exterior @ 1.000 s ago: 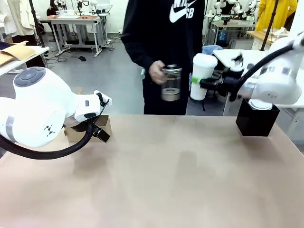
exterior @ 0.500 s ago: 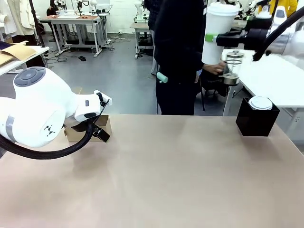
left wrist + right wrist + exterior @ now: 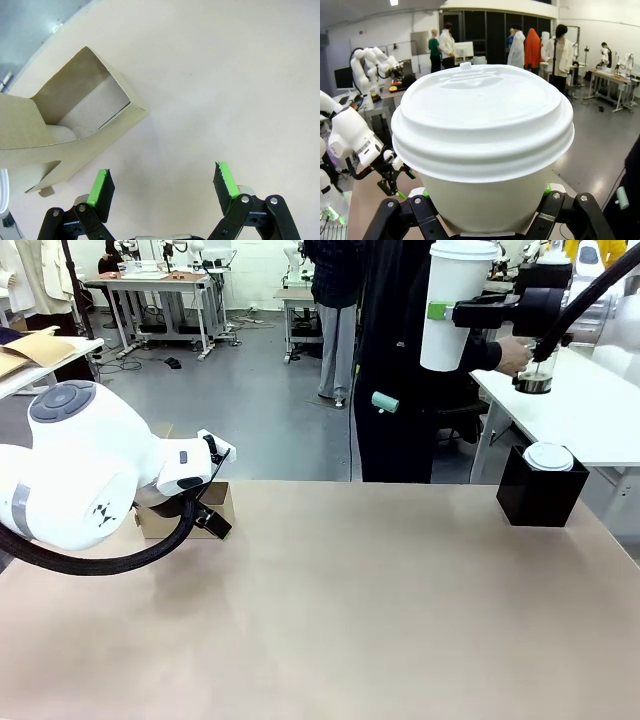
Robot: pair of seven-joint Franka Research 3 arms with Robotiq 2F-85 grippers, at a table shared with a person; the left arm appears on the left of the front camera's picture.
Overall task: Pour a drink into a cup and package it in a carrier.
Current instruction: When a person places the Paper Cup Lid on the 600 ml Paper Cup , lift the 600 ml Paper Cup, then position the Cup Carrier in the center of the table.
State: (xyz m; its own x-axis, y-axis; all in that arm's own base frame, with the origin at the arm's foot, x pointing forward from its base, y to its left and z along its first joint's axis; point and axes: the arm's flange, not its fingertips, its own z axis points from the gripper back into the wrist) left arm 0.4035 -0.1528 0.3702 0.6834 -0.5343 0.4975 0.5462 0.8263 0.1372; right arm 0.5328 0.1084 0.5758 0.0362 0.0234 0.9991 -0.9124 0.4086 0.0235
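Spreading tan table [image 3: 380, 620], grey floor [image 3: 240, 410], cup [image 3: 448, 315] aloft

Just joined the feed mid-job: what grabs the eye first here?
The lidded white cup stands out, held upright high at the front view's upper right by the right gripper, jaws shut on it. At left, the left gripper hangs open over bare table beside the brown cardboard carrier. A black box with a white lid on top sits at the table's far right.
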